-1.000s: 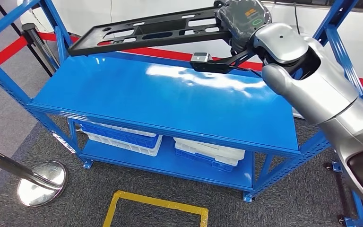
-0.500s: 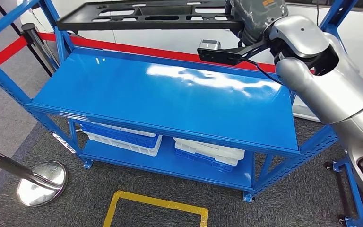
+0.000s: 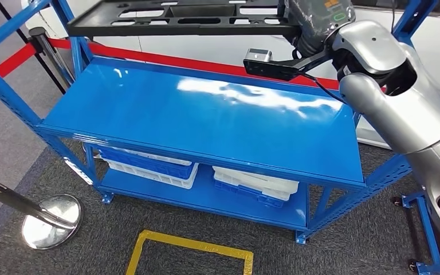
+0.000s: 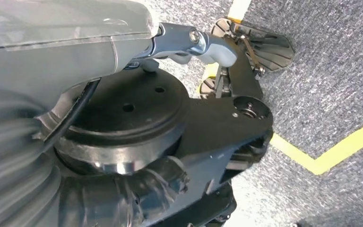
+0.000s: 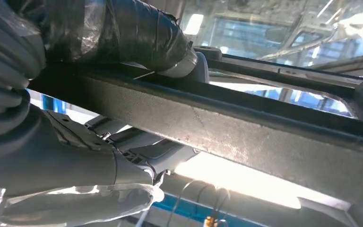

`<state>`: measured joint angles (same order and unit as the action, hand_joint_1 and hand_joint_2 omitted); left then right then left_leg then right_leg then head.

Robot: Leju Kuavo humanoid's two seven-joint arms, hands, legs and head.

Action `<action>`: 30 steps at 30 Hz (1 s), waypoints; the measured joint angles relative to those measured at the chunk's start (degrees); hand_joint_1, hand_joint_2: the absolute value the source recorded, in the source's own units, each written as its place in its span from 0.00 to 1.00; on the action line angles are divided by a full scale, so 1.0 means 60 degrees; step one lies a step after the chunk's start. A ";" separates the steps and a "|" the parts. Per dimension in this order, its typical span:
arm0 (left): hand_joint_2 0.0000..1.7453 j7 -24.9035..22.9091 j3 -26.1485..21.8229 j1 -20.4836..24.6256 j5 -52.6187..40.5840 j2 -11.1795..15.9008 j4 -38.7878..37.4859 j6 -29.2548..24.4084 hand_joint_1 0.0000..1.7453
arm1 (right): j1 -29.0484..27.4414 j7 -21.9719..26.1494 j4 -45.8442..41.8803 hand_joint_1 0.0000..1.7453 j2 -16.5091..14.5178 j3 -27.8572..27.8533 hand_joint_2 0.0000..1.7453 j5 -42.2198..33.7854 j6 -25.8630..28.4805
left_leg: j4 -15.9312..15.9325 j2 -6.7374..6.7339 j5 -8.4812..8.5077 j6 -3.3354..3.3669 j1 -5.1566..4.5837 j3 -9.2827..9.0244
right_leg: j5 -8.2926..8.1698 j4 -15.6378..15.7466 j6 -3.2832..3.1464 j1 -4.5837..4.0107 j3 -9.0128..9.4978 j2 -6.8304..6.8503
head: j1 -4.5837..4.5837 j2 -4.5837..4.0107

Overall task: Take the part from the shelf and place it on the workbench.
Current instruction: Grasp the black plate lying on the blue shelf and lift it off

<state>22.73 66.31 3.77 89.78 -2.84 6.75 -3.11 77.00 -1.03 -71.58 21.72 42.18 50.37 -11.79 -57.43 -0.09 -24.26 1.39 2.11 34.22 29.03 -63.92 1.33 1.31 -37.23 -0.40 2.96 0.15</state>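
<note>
A long flat black part with several slots hangs level above the blue shelf's top, near the upper edge of the head view. My right hand grips its right end. In the right wrist view the part's dark bar runs between the thumb and the wrapped fingers. My left hand hangs low over the grey carpet, its pale finger stretched out with nothing in it.
The blue shelf rack has a bare top and white and blue trays on its lower level. A chrome post base stands at the left. Yellow floor tape marks a square in front. Red tape runs behind the rack.
My right hand has lifted the black part higher and levelled it out; it now sits at the frame's upper edge. The view has shifted slightly.
</note>
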 joint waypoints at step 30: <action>1.00 -0.0210 0.0140 0.0088 0.0002 -0.0002 -0.0020 0.0030 0.00 | -0.0083 0.0504 -0.1597 1.00 -0.0483 0.1330 1.00 -0.2181 -0.1085 | -0.0236 0.0049 -0.0591 -0.0040 -0.0185 -0.0450 | -0.0961 0.0417 -0.0188 -0.0216 -0.0386 0.0046 | -0.0015 -0.0001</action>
<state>21.47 67.16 4.29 89.79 -2.85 6.63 -2.93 76.50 1.99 -81.17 18.82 50.16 37.28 -18.30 -58.85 0.20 -27.81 1.15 1.00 31.52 23.26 -61.42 0.20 0.01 -39.55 -0.13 2.86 0.15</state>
